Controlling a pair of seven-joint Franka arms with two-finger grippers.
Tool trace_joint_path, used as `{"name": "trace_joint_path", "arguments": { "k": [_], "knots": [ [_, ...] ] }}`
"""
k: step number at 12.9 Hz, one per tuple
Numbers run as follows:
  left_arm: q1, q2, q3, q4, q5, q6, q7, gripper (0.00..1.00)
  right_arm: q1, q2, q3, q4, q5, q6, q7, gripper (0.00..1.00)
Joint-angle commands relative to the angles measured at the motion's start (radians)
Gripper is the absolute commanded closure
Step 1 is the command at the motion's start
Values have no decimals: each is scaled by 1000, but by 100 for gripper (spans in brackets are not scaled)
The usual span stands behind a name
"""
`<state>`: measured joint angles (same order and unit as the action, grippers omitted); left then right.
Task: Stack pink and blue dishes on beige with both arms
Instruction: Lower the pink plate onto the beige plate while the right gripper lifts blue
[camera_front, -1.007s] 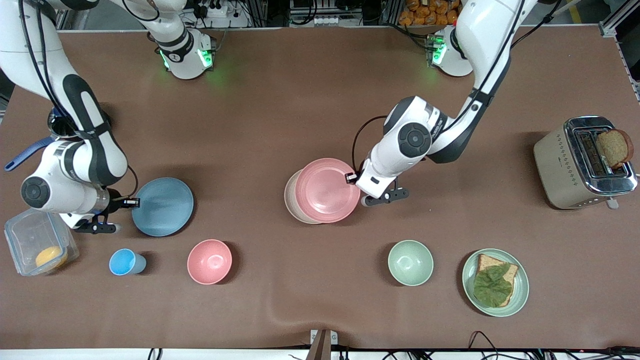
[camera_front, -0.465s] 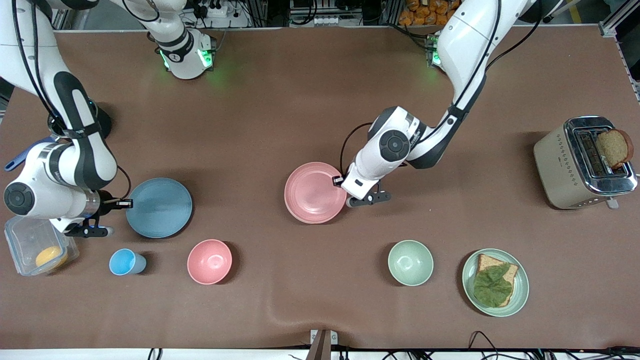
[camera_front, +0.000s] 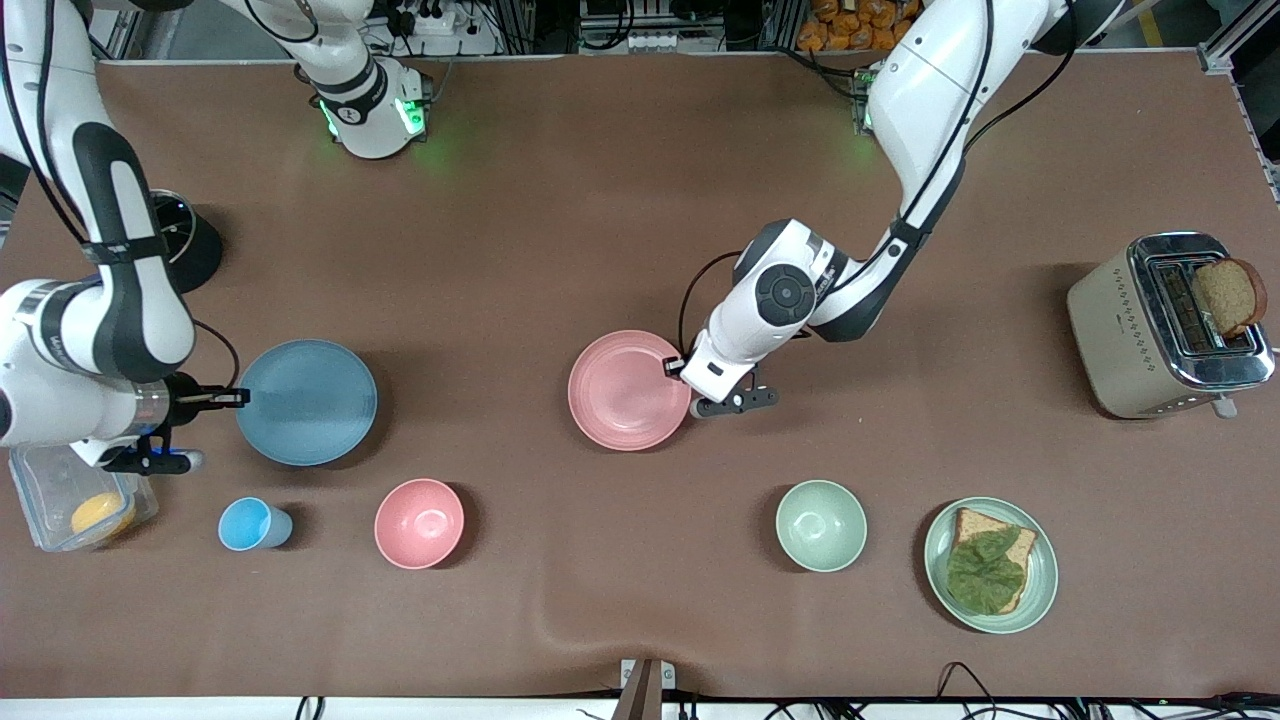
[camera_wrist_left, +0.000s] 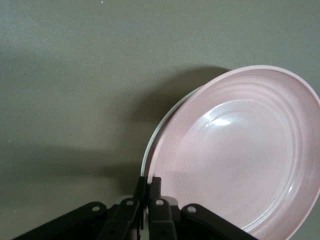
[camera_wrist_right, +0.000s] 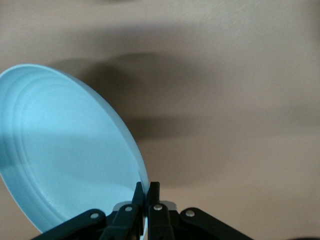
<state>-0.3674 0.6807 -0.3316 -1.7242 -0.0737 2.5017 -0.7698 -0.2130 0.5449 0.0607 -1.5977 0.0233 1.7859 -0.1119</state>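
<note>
I had the left gripper (camera_front: 682, 367) pinched on the pink plate's (camera_front: 625, 390) rim, directly over the beige plate (camera_wrist_left: 150, 145), unreleased, while the right gripper (camera_front: 232, 398) clamped the blue plate (camera_front: 305, 402), not yet stacked.

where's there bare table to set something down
Bare cloth lies between the blue plate and pink plate, and between the pink plate and toaster. It's crowded along the camera edge: cup, pink bowl, green bowl, toast plate.

Brown mat-covered table (camera_front: 560, 200) under even light, metal framing along its edge.
</note>
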Motion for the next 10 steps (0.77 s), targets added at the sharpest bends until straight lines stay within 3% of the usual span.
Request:
{"name": "trace_joint_path", "arguments": {
  "k": [1,5,6,7,8,9,10],
  "knots": [
    [-15,13,9,23,28,9,-26,100,-6,-14,14,77,79,-138,-6,100],
    [-16,17,9,23,28,9,-28,100,29,-11,13,122,164,-207,20,100],
    [-16,19,9,23,28,9,-26,86,32,-8,13,122,188,-210,31,100],
    [-15,19,9,23,26,9,-26,59,37,-5,13,119,210,-210,32,100],
    [-15,19,9,25,26,9,-26,21,44,-5,13,119,228,-210,35,100],
    [-15,16,11,25,26,9,-26,0,62,-2,13,117,240,-210,49,100],
    [-13,7,17,25,28,9,-28,0,87,-2,13,113,244,-212,66,100]
  ]
}}
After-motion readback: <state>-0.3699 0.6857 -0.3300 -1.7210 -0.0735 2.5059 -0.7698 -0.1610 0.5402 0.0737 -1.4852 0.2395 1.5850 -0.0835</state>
